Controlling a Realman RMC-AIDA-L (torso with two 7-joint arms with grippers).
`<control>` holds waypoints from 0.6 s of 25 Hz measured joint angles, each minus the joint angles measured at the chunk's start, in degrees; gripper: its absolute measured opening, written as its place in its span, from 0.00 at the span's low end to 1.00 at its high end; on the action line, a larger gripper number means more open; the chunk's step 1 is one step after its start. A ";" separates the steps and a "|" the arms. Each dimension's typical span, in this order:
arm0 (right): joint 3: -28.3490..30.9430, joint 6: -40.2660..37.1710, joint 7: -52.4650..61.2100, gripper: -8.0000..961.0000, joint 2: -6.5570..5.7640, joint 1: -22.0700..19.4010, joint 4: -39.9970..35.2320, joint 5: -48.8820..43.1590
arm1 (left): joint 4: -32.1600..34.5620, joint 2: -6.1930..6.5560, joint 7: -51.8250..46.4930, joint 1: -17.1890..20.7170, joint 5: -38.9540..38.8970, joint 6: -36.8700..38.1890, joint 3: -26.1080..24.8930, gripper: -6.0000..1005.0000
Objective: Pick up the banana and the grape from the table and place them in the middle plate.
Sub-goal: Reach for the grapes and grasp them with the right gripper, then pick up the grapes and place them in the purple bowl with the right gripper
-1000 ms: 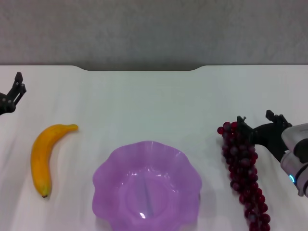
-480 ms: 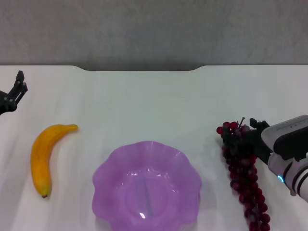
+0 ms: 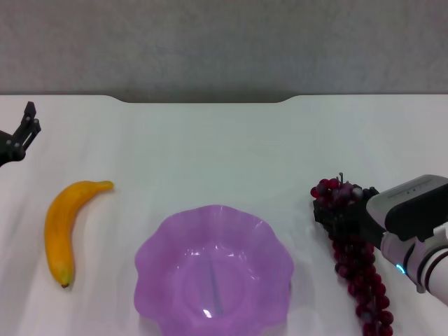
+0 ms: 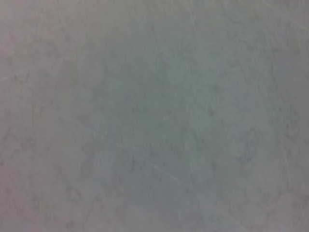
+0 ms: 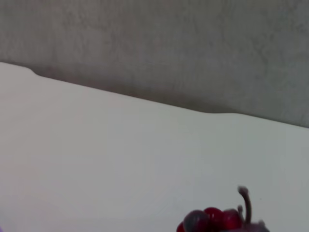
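Here the middle plate (image 3: 213,269) holds nothing — banana (image 3: 61,227) beside it.

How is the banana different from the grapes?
The banana is one smooth, curved yellow-orange piece; the grape is a long bunch of many small dark red balls. The banana lies alone by the left of the middle plate; the grape, on the right, has the right end effector at its stem end. Both are outside the plate.
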 joint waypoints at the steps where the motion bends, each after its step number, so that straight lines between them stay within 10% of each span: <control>1: 0.01 0.05 0.00 0.90 0.02 -0.05 0.00 -0.01 | 0.00 0.00 0.00 -0.01 0.00 0.00 0.00 0.90; 15: 0.59 1.49 0.05 0.80 -0.04 -0.42 0.26 0.24 | 0.01 0.00 0.00 0.21 0.00 0.01 0.00 0.90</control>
